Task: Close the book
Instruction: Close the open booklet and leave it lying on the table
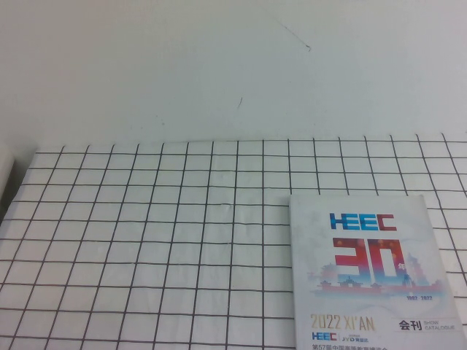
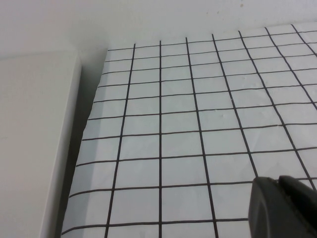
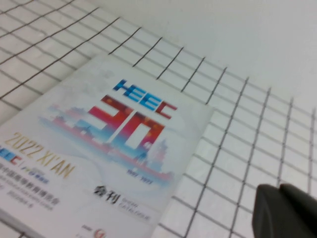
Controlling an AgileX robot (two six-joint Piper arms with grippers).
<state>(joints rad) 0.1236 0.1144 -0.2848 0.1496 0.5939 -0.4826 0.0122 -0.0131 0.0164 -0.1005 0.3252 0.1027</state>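
A white book (image 1: 372,273) lies shut and flat on the gridded cloth at the front right, cover up, with "HEEC 30" and "2022 XI'AN" printed on it. The right wrist view shows the same book (image 3: 106,148) from close by, its cover flat. My right gripper (image 3: 280,187) hangs beside the book over the cloth, fingers pressed together, holding nothing. My left gripper (image 2: 281,179) is shut over bare grid near the cloth's left edge, far from the book. Neither arm shows in the high view.
A white cloth with a black grid (image 1: 182,240) covers the table. A white wall (image 1: 219,65) rises behind it. A pale flat surface (image 2: 34,134) lies beyond the cloth's left edge, with a dark gap between them.
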